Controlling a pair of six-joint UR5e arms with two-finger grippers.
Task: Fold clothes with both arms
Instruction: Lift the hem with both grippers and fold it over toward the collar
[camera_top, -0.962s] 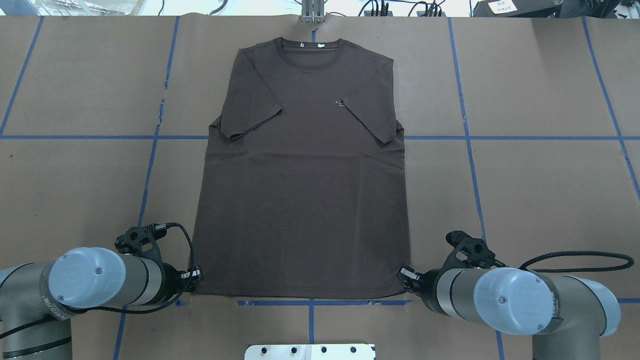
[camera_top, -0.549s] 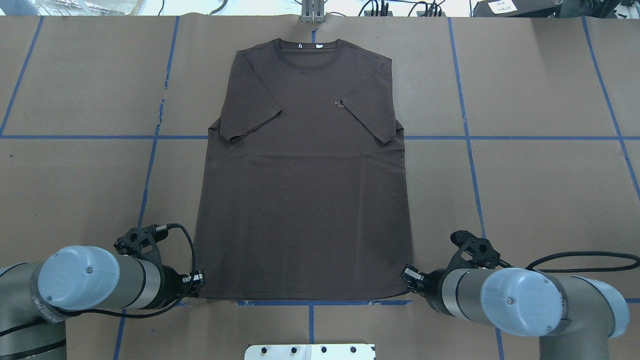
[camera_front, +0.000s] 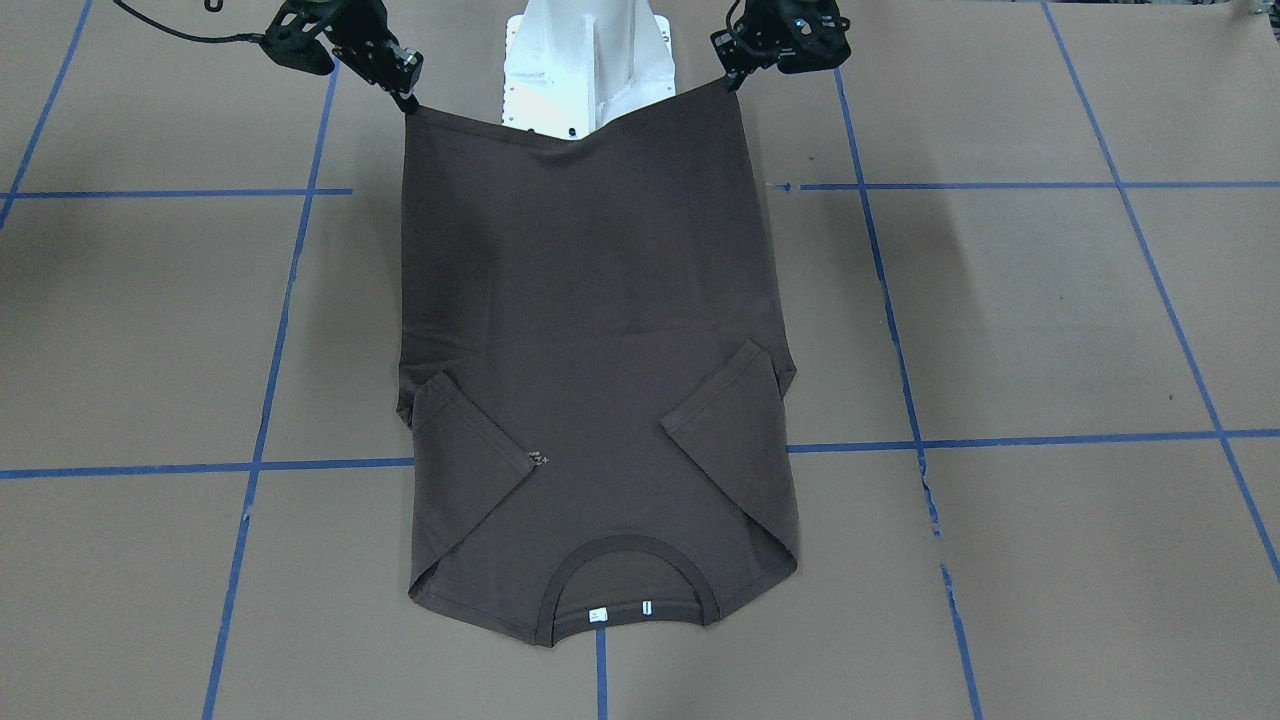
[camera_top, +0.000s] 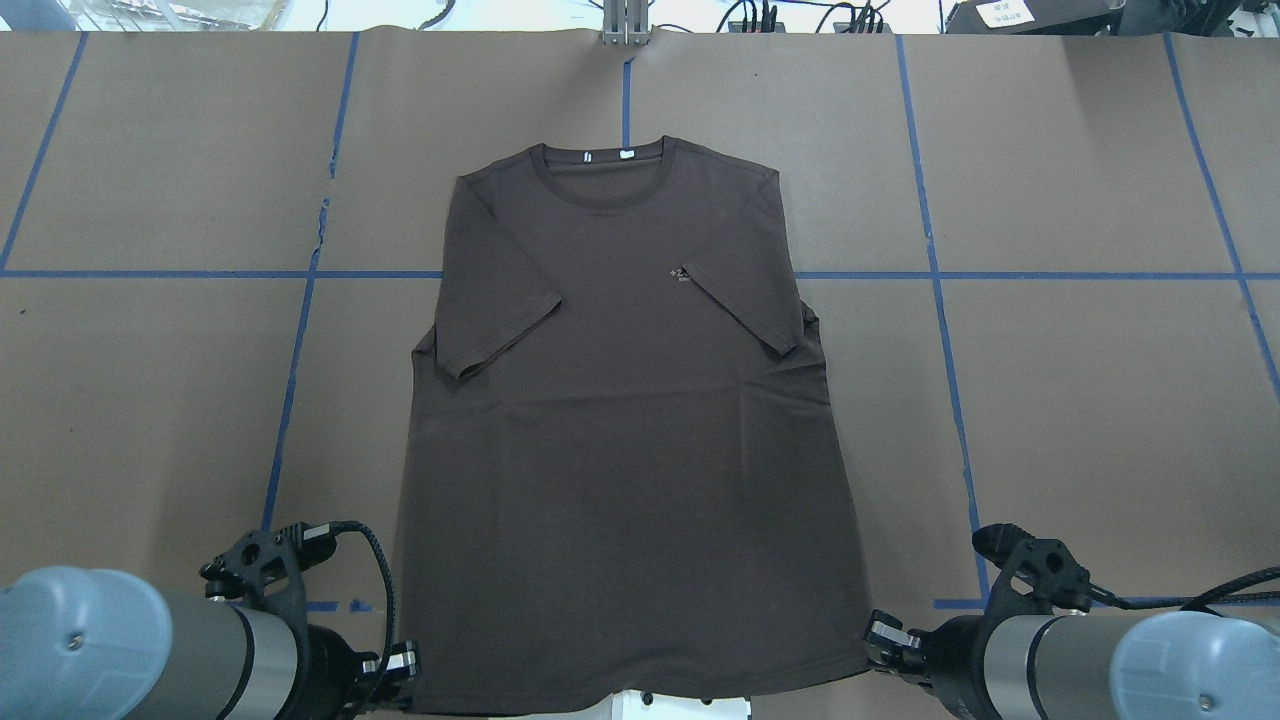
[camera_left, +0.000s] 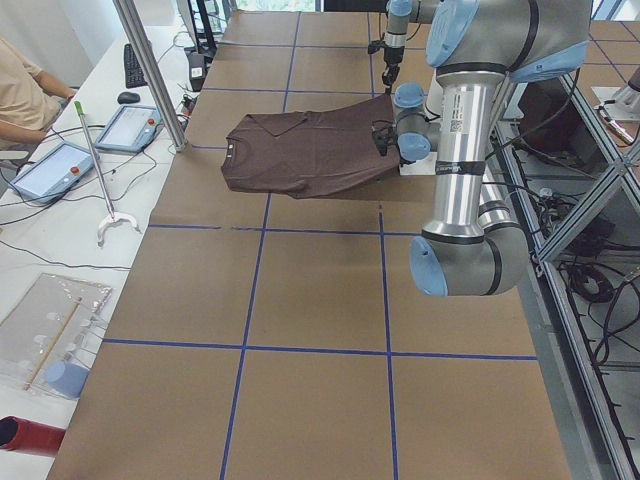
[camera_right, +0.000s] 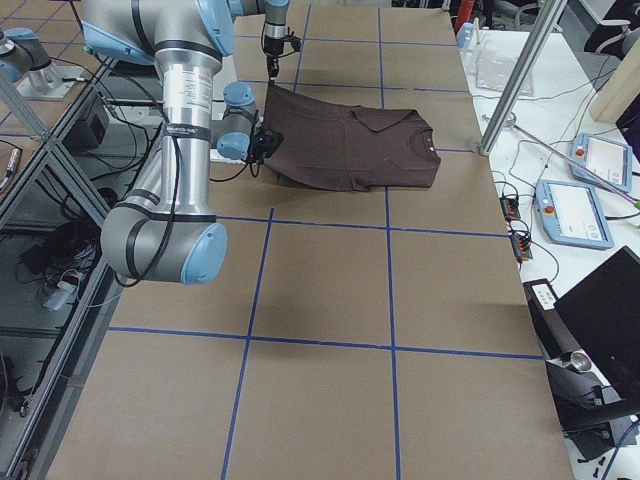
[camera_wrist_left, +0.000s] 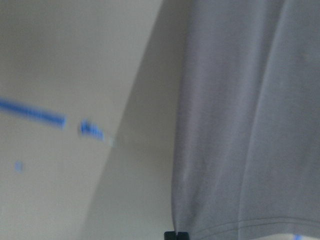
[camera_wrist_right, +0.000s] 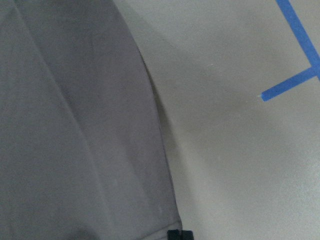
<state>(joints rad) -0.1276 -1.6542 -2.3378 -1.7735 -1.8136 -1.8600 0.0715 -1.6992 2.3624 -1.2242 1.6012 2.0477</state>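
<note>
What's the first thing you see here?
A big dark brown shirt lies in the middle of the table, its sleeves folded in. The left gripper and right gripper each pinch a bottom corner, holding that edge up near the robot.

The table (camera_top: 1100, 400), covered in brown paper (camera_top: 150, 400), fills the overhead view, crossed by blue tape lines (camera_top: 1000, 275). At centre lies a dark T-shirt (camera_top: 620, 420), collar toward the top, sleeves folded inward, hem lifted at the bottom edge.
</note>
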